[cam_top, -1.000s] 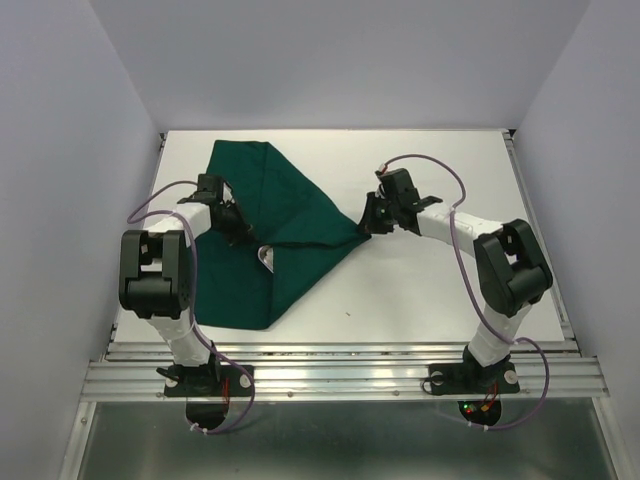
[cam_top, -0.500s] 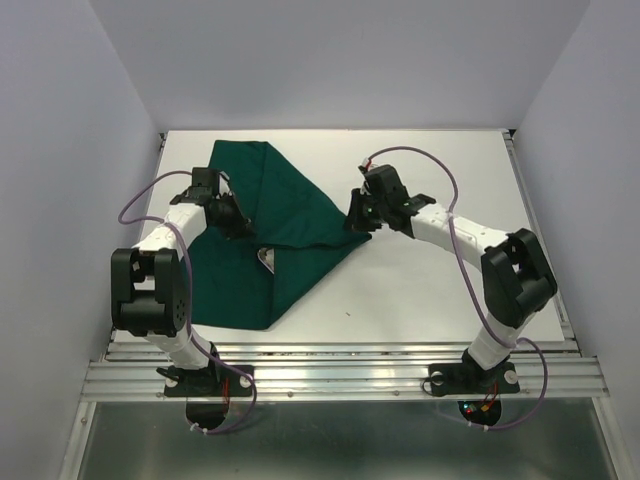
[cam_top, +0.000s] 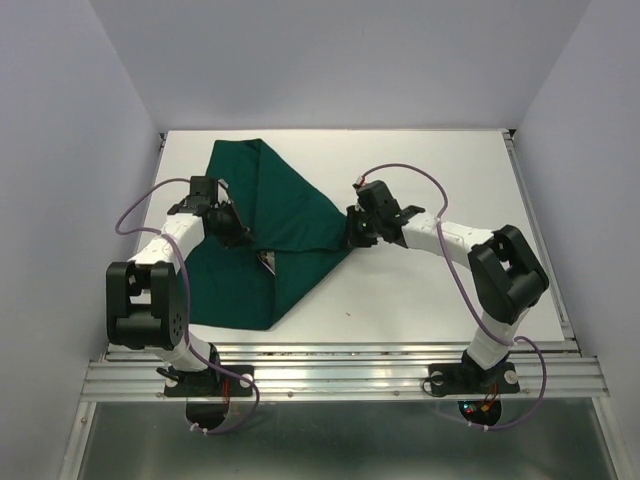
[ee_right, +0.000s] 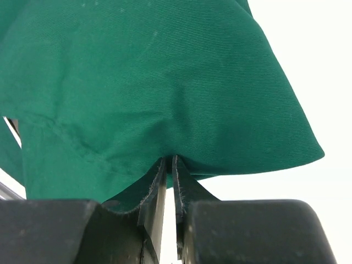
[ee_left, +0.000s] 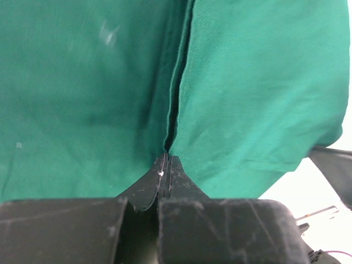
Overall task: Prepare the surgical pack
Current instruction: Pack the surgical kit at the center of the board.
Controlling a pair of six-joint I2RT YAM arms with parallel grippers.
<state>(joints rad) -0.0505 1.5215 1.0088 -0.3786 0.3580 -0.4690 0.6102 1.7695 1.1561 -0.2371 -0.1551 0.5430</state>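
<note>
The dark green cloth drape (cam_top: 285,215) lies folded over on the left half of the table. A bit of the steel tray (cam_top: 268,259) shows under its fold. My left gripper (cam_top: 240,232) is shut on a drape edge near the middle; in the left wrist view the gripper (ee_left: 166,157) pinches the cloth seam (ee_left: 176,88). My right gripper (cam_top: 357,228) is shut on the drape's right corner, and in the right wrist view it (ee_right: 169,159) nips a fold of the cloth (ee_right: 165,82). Scissors, gauze and packets are hidden.
The white table (cam_top: 450,290) lies bare to the right and in front of the drape. Grey walls (cam_top: 60,150) close in on both sides and the back. A metal rail (cam_top: 340,375) runs along the near edge.
My right gripper has moved left and slightly down, drawing the drape's right corner inward. My left gripper has shifted a little left with its cloth edge.
</note>
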